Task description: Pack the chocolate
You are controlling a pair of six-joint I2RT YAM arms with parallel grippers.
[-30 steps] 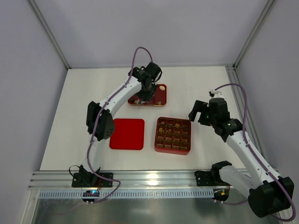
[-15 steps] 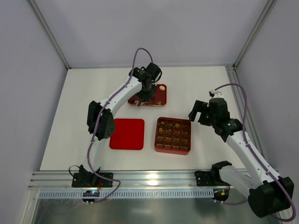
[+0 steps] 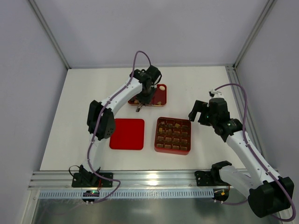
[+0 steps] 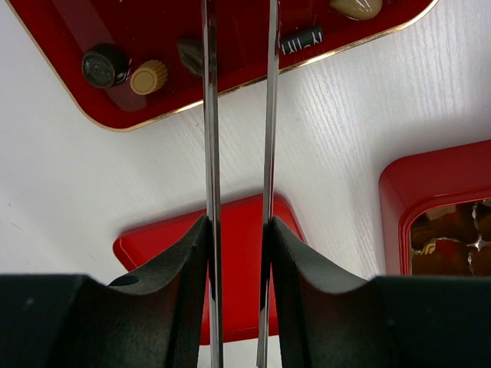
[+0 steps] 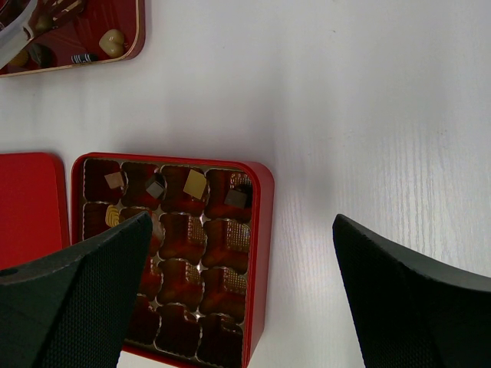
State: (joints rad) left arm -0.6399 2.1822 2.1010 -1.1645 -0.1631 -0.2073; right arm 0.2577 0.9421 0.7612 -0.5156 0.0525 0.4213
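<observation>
Loose chocolate lies on a shallow red tray (image 4: 69,46): a dark round piece (image 4: 103,65), a tan one (image 4: 148,77), a dark one (image 4: 190,54) and a cream one (image 4: 357,6). My left gripper (image 4: 238,222) (image 3: 143,97) is shut on metal tongs (image 4: 209,138), whose two blades reach over the tray's front edge. The blade tips run out of view, so I cannot tell whether they hold a piece. The red gridded box (image 3: 173,135) (image 5: 261,230) holds a few pieces (image 5: 194,184) in its back rows. My right gripper (image 5: 242,222) (image 3: 200,111) hangs open beside the box.
The flat red lid (image 3: 127,134) (image 4: 153,245) lies left of the box, below the left gripper's fingers. A small black striped bar (image 4: 300,38) sits at the tray's rim. Grey walls and frame posts close in the white table.
The left gripper has shifted slightly toward the tray's near edge, and its jaws have squeezed the tongs a little narrower. The right arm has not moved.
</observation>
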